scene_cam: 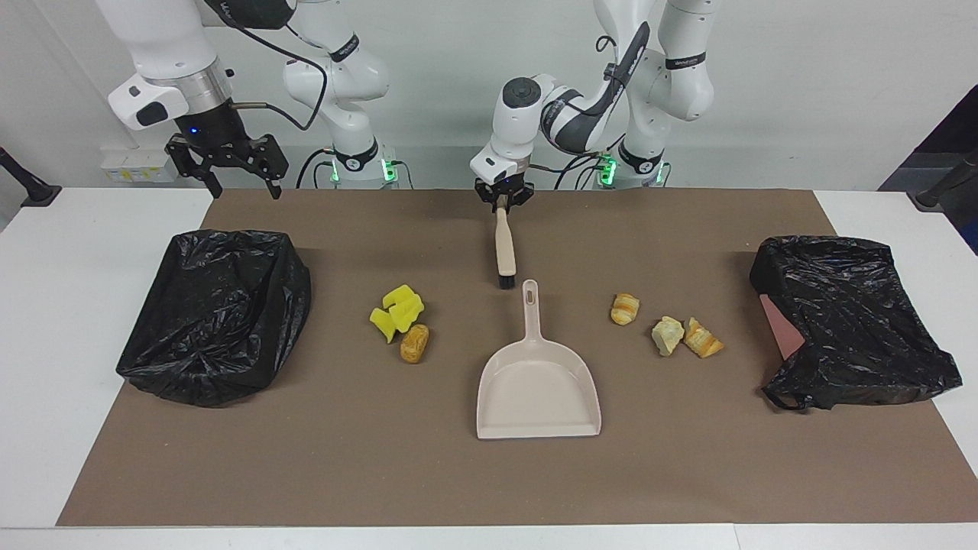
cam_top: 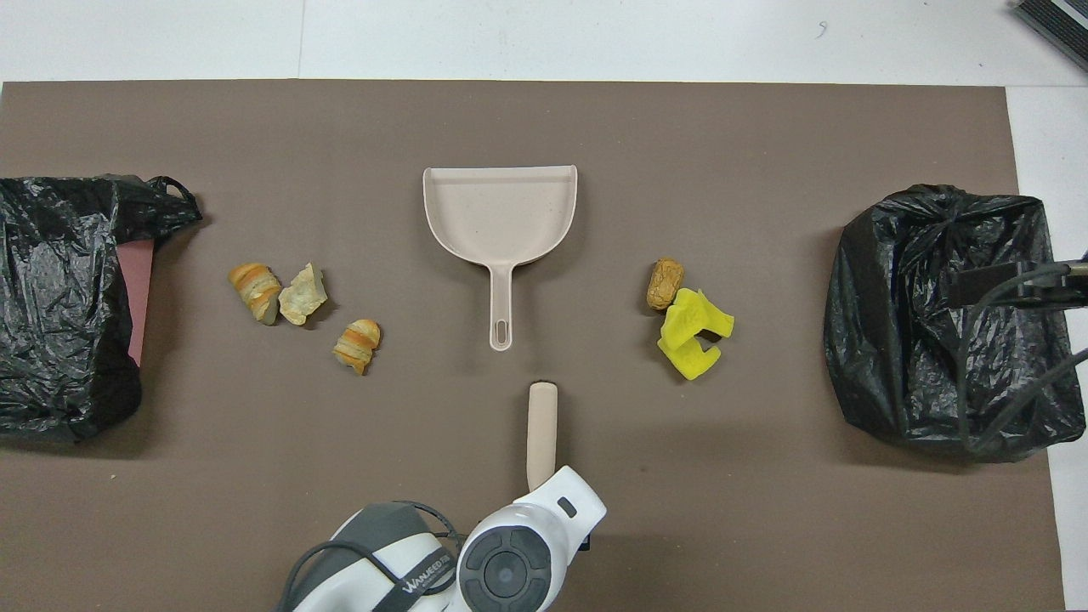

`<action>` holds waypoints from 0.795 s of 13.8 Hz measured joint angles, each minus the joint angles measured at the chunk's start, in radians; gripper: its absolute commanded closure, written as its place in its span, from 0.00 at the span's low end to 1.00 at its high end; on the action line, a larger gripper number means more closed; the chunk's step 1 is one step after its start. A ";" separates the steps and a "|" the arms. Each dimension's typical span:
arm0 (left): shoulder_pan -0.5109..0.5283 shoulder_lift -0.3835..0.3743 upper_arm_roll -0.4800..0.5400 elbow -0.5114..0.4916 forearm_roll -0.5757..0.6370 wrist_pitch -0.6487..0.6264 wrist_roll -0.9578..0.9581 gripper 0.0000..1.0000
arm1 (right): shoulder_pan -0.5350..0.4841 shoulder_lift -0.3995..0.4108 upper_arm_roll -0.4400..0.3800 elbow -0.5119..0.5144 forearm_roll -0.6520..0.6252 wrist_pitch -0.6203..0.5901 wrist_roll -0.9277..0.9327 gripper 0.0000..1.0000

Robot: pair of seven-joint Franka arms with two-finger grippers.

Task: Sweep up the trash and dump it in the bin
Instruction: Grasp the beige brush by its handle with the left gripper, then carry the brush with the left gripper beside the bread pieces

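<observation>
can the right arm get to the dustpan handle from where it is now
Probably yes. The right gripper hangs open above the mat's edge near one black bin bag, holding nothing. The dustpan handle points toward the robots, with only the brush, held by the left gripper, nearby.

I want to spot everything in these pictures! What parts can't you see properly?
- Left gripper, overhead view: hidden under its own white wrist, so its grip on the brush handle doesn't show there.
- Right gripper, overhead view: only partly in frame; its dark end and cables cross the bin toward the right arm's end.
- Bin toward the left arm's end, overhead view: cut off by the picture's edge.
- Inside both bins: black bag folds hide it.
</observation>
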 measured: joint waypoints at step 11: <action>0.527 -0.235 0.024 0.093 0.073 -0.469 0.362 1.00 | 0.000 0.000 0.000 0.000 0.000 0.000 0.000 0.00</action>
